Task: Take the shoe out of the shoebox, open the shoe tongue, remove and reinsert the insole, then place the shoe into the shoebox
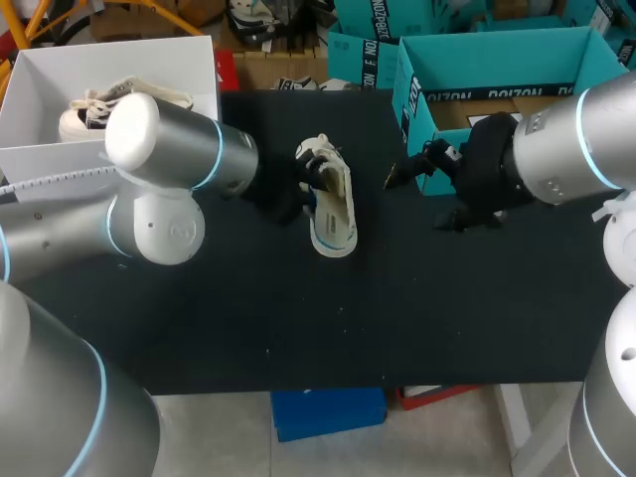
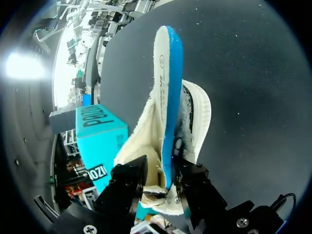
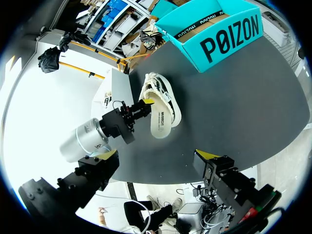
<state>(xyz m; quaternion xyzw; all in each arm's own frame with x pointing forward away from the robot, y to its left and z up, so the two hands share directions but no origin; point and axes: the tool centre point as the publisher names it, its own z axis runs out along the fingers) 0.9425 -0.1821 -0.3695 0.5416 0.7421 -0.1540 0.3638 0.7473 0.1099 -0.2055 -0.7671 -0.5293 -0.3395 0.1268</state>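
A cream shoe (image 1: 320, 159) stands on its sole in the middle of the black table (image 1: 298, 318). Its white insole with a blue underside (image 1: 336, 221) sticks out along it. My left gripper (image 1: 306, 181) is at the shoe's opening. In the left wrist view the insole's (image 2: 168, 83) near end and the shoe's cream lining (image 2: 141, 141) lie inside my left gripper (image 2: 162, 171); a firm hold cannot be made out. The right wrist view shows the shoe (image 3: 161, 92) and insole (image 3: 162, 122) ahead of my open, empty right gripper (image 3: 158, 155). It hovers (image 1: 425, 196) beside the teal shoebox (image 1: 497, 62).
The teal shoebox (image 3: 229, 41) stands open at the back right of the table, also seen beyond the shoe (image 2: 100, 131). A white box (image 1: 40, 149) at the back left holds another pale shoe (image 1: 99, 104). The table's front half is bare black mat.
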